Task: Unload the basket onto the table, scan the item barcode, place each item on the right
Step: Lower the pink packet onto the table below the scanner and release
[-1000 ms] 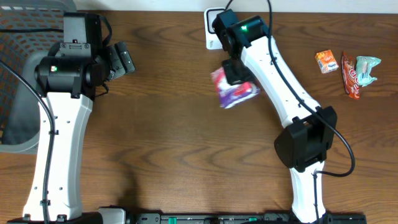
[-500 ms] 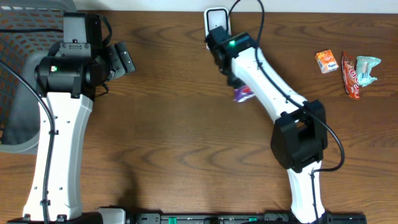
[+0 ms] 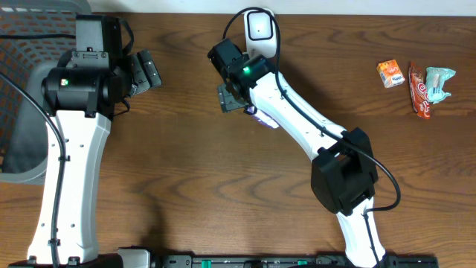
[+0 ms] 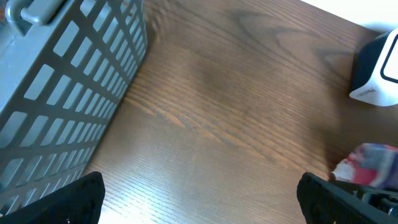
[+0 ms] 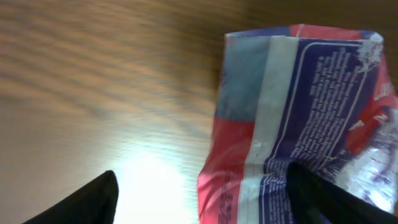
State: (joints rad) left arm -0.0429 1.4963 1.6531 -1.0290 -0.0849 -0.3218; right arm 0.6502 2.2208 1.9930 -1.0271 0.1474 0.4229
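**Overhead.**
- Bench [image 3: 186, 171]: dark brown wood grain, with open surface across the middle and along the front edge.
- Basket [image 3: 22, 97]: grey, slatted, at the left edge.
- Scanner [image 3: 259, 26]: white, at the middle of the back edge.
- Packet [image 3: 262, 117]: purple and red, lying on the bench near the scanner, towards the front, mostly hidden under the right arm.
- Right gripper [image 3: 232, 97]: just left of the packet.
- Left gripper [image 3: 143, 71]: near the back left, beside the basket and well apart from the packet, spread wide and holding nothing.
- Snack wrappers [image 3: 419, 93]: three, near the back right corner, well apart from both arms.

**Left wrist.** The basket wall fills the left side. Open wood runs from it to the scanner at the right. The packet is blurred at lower right.

**Right wrist.** The packet lies crumpled on the wood, small print facing up. The dark fingertips stand far apart, one over bare wood and one in front of the packet, not clamping it. There is glare on the wood at lower left.
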